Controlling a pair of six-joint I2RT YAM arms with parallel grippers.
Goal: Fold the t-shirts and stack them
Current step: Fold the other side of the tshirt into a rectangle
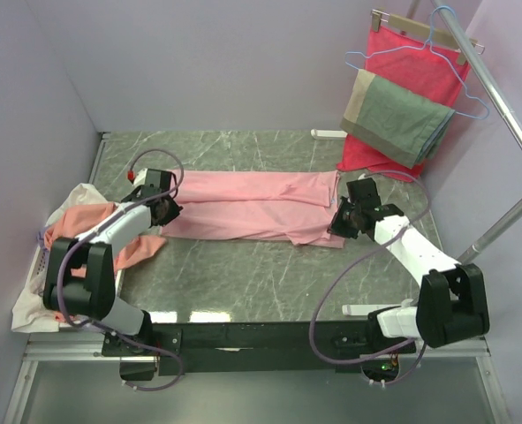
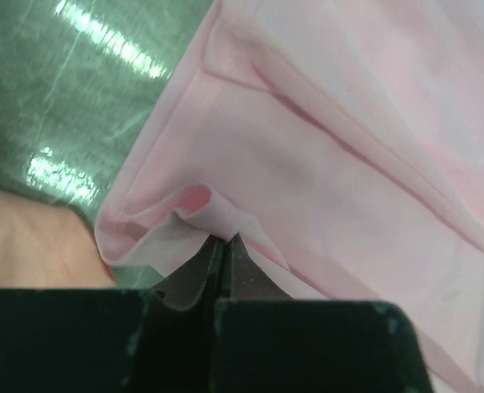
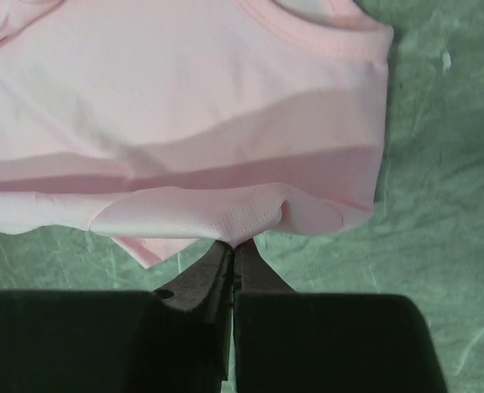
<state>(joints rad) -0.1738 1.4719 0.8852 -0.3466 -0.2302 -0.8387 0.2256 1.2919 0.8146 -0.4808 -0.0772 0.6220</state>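
Observation:
A light pink t-shirt [image 1: 256,205] lies stretched across the middle of the green marble table, folded lengthwise. My left gripper [image 1: 165,208] is shut on its left edge; in the left wrist view the pink t-shirt [image 2: 323,155] is pinched at the closed fingertips of the left gripper [image 2: 225,239]. My right gripper [image 1: 342,218] is shut on the shirt's right edge, and the right wrist view shows the pink t-shirt [image 3: 184,106] puckered at the tips of the right gripper [image 3: 235,246]. A heap of other t-shirts, salmon-orange [image 1: 88,221] and white [image 1: 82,194], sits at the left.
A red cloth [image 1: 415,66] and a grey-green and beige cloth [image 1: 397,119] hang on hangers from a metal rail [image 1: 499,106] at the back right. A white tray [image 1: 40,265] holds the heap at the table's left edge. Lilac walls enclose the table.

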